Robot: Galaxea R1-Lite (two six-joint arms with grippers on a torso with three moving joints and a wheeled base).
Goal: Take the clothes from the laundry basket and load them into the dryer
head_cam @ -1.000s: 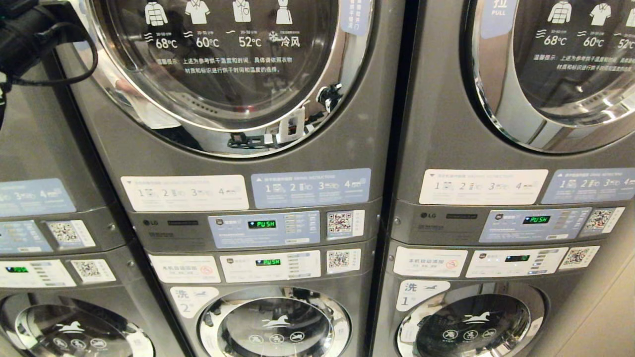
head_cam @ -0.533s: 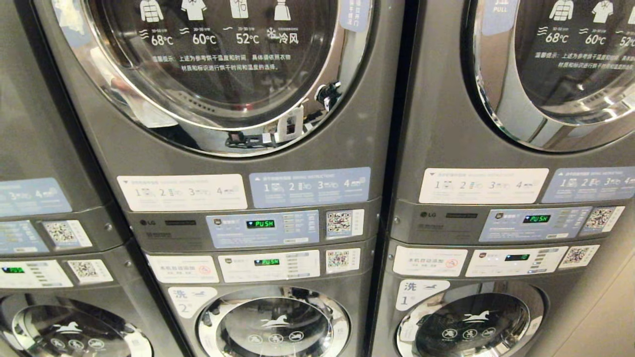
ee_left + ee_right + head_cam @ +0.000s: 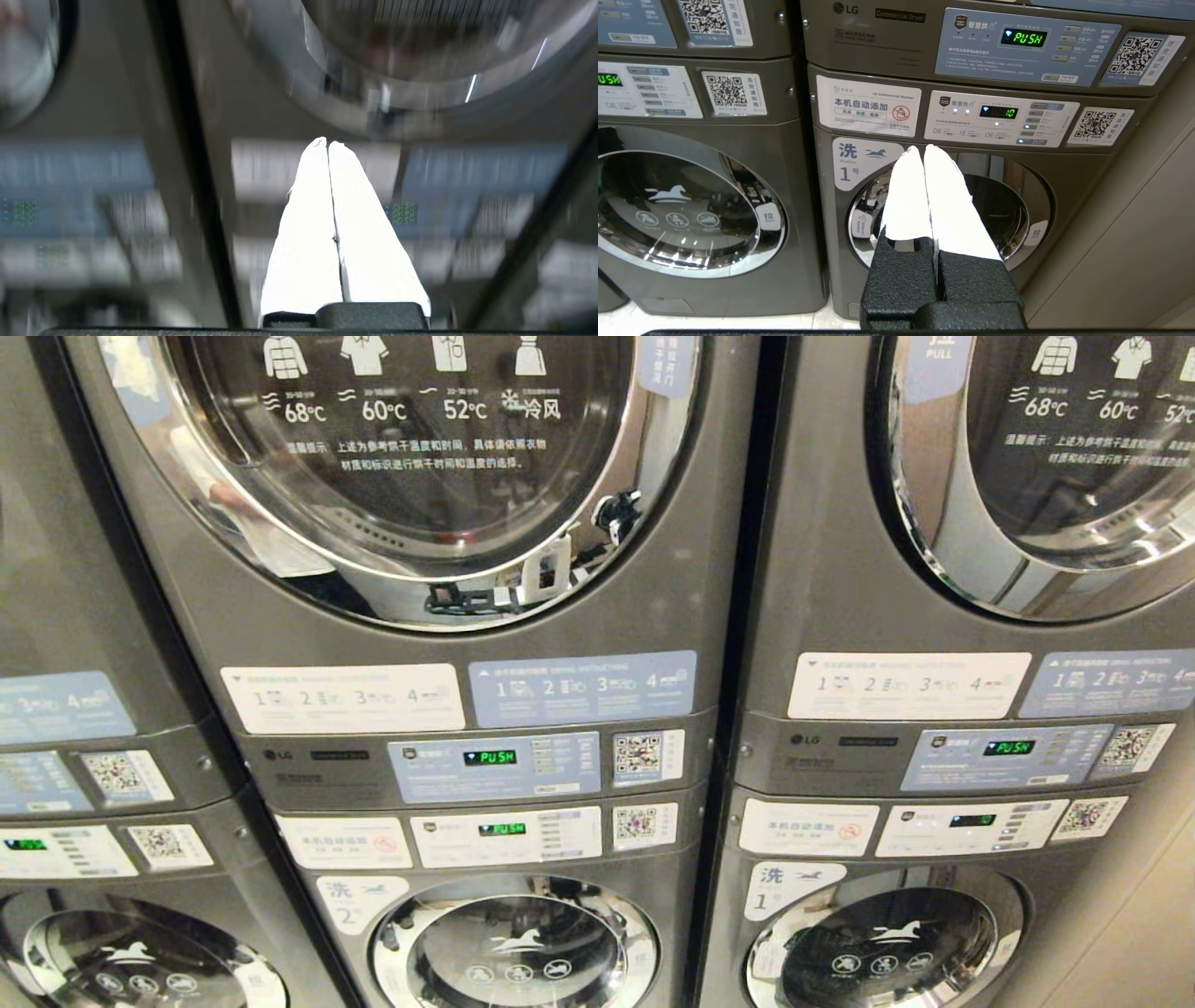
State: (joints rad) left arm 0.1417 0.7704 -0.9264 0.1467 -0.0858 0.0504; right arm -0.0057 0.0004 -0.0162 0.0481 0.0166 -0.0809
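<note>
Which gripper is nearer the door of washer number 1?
Right. The right gripper, shut and empty, points straight at the washer 1 door. The left gripper, also shut, faces a chrome dryer door and control panels; washer 1 isn't in its view.

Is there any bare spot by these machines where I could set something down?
Only a pale strip of floor shows, at the feet of the left washer and washer one. Right of washer one, a plain beige wall leaves room for a hand. Between machines there is just a narrow dark gap.
</note>
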